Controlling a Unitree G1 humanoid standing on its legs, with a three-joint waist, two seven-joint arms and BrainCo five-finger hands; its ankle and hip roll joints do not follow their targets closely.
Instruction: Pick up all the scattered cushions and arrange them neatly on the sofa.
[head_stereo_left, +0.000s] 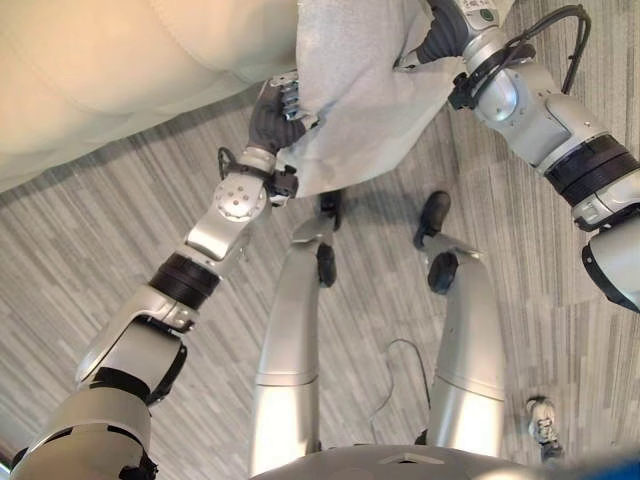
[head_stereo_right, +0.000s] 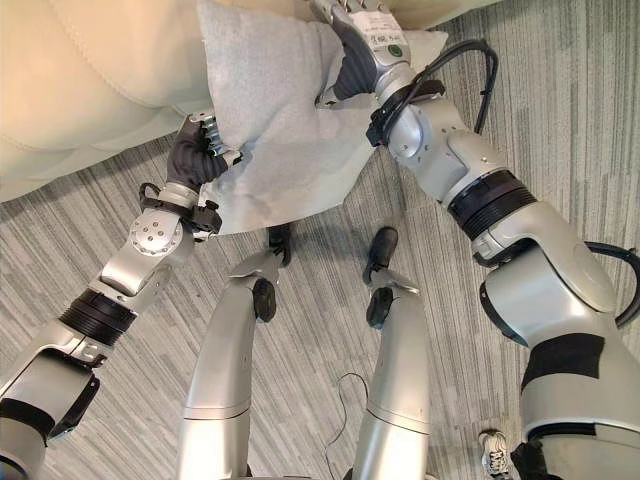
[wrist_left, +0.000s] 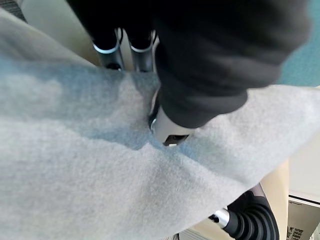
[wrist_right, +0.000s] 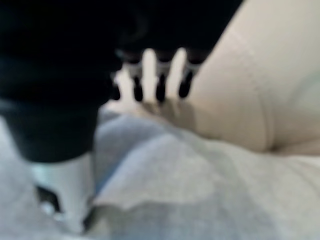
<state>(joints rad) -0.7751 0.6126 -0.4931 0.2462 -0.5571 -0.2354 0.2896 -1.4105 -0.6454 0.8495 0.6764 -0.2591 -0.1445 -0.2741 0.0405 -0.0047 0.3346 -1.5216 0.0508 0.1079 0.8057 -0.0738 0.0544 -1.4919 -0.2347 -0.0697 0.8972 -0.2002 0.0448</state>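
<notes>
We count one grey cushion (head_stereo_right: 275, 120), held off the floor against the front of one cream sofa (head_stereo_right: 90, 80). Left hand (head_stereo_right: 195, 150): raised at the cushion's lower left edge, fingers and thumb pinching the fabric. Right hand (head_stereo_right: 362, 40): raised at the upper right edge, thumb pressed into the cloth, fingers still open. One person's shoe (head_stereo_right: 495, 452) stands on the striped grey floor (head_stereo_right: 560, 120).

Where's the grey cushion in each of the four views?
Left eye view: grey cushion top centre, between left hand and right hand.
Right eye view: top centre, against the cream sofa.
Left wrist view: across most of the picture, thumb pressed into it.
Right wrist view: lower half, below the fingers.
Shared landmark: the cream sofa behind it.
</notes>
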